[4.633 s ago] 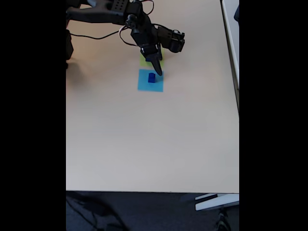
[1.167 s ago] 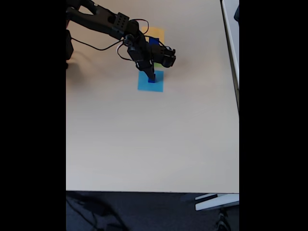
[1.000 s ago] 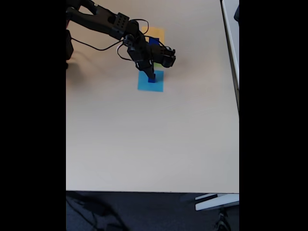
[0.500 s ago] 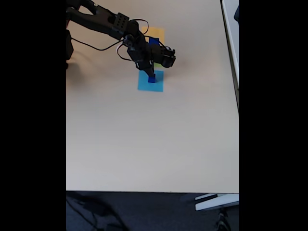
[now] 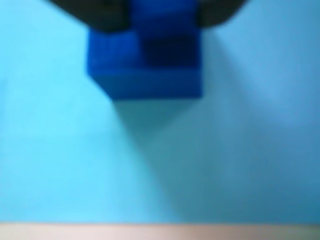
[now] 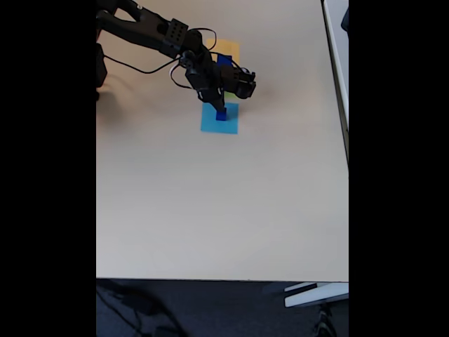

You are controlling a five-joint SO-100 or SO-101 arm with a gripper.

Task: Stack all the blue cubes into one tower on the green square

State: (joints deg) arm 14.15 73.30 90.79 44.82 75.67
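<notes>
A small blue cube [image 5: 162,22] is seen between the gripper [image 6: 220,110] fingers, apparently clamped, atop a larger blue cube [image 5: 145,75] on the light-blue square [image 6: 219,125]. The other blue cubes stand stacked on the green square.

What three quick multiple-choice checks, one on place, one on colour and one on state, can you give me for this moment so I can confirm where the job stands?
1. The stepped pair of blue cubes in the wrist view stands on which surface?
A. the light-blue square
B. bare table
C. a metal tray

2. In the fixed view, which colour is the square farthest up the picture, beyond the arm?
A. red
B. orange
C. white

3. Where is the end effector in the fixed view?
A. parked at the table's near edge
B. down at the cubes on the light-blue square
C. over the right table edge

Answers:
1 A, light-blue square surrounds the cubes.
2 B, the orange square shows past the arm.
3 B, its tip meets the cubes on the blue patch.
</notes>
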